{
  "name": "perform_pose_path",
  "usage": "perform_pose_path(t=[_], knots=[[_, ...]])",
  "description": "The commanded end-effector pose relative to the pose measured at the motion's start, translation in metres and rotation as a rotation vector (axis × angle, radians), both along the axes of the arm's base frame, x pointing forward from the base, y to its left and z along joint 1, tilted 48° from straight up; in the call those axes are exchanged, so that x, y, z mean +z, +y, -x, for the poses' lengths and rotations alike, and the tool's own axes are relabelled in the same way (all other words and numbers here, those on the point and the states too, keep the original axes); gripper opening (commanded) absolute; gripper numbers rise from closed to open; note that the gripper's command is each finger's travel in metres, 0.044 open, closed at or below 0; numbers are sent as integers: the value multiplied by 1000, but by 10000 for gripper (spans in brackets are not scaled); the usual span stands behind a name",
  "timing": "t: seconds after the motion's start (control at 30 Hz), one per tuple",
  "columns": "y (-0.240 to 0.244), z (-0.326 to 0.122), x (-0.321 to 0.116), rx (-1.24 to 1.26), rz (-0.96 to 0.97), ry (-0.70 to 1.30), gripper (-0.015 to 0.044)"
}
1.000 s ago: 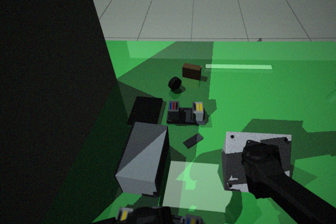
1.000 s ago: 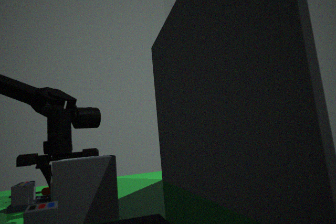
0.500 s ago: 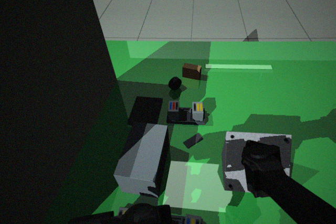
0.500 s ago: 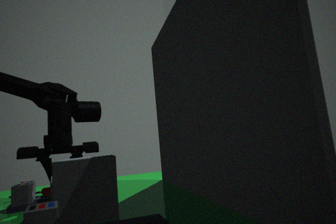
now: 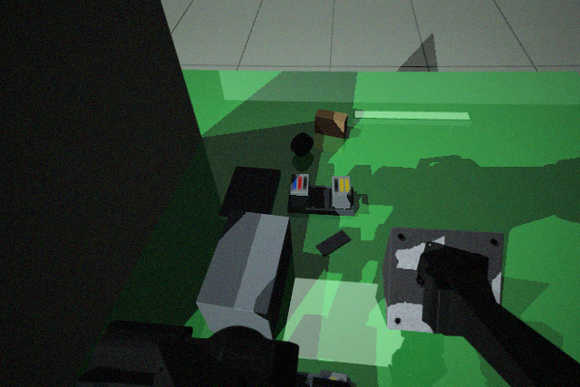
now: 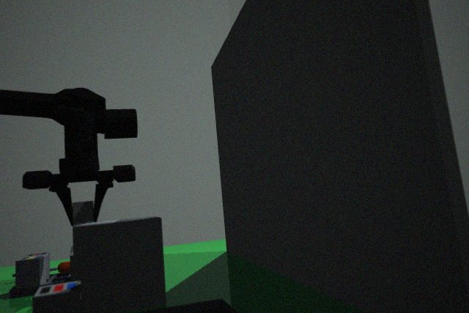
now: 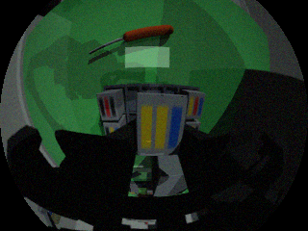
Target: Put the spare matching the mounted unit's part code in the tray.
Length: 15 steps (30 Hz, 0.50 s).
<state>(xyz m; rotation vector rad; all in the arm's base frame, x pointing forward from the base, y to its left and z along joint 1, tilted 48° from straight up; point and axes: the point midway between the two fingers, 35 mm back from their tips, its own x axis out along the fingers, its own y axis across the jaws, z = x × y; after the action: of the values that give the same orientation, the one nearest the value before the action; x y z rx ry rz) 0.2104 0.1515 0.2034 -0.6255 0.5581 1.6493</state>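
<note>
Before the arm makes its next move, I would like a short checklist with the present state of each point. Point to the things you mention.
1. Gripper [image 6: 83, 223] [image 7: 156, 121] closed on a part: ok, the striped block [image 6: 83, 212] [image 7: 162, 126] is between its fingers.
2. Stripes on that block readable: ok, yellow, yellow, blue in the wrist view.
3. Code on the back of the mounted unit read: cannot tell, no view shows it clearly.
4. Block raised: ok, in the exterior view it is above the top of the large grey box [image 5: 255, 263] [image 6: 118, 264].
5. Block placed in the tray: not ok, it is in the gripper.
6. Orange-handled screwdriver [image 6: 64, 267] [image 7: 148, 33] clear of the fingers: ok, it lies apart from them.
</note>
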Motion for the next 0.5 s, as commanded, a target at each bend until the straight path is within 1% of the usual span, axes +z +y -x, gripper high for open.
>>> perform_pose_path(t=[0.0, 0.27, 0.37, 0.47], knots=[[-4, -2, 2, 0, 2, 2, 0], [-29, -13, 17, 3, -1, 10, 0], [-31, -17, 16, 2, 1, 10, 0], [-37, -30, 10, -2, 8, 8, 0]])
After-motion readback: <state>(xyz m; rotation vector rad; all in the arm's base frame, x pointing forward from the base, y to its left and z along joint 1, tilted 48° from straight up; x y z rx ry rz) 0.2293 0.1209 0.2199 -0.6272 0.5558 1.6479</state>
